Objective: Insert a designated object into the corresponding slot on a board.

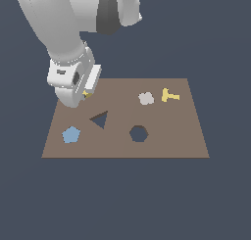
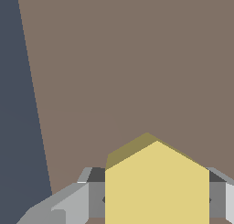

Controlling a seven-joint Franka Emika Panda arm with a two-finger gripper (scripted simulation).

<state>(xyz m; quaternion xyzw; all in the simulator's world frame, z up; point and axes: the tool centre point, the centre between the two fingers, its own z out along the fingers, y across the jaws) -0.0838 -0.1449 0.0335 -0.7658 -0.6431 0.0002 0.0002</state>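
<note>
The yellow hexagonal block (image 2: pixel 156 186) sits between my gripper's grey fingers (image 2: pixel 75 202) in the wrist view, filling the gap between them. In the exterior view only a sliver of the yellow block (image 1: pixel 87 93) shows under my gripper (image 1: pixel 84 94), which is low over the far-left corner of the brown board (image 1: pixel 162 148). The dark hexagonal slot (image 1: pixel 138 133) lies toward the board's near middle, well to the exterior view's right of my gripper. The fingers are mostly hidden by the hand in the exterior view.
On the board are a dark triangular cutout (image 1: pixel 100 119), a blue pentagon (image 1: pixel 71 134) at the near left, a pale flower-shaped piece (image 1: pixel 146 98) and a yellow T-shaped piece (image 1: pixel 169 95) at the far right. The board's edge (image 2: pixel 34 104) runs beside my gripper.
</note>
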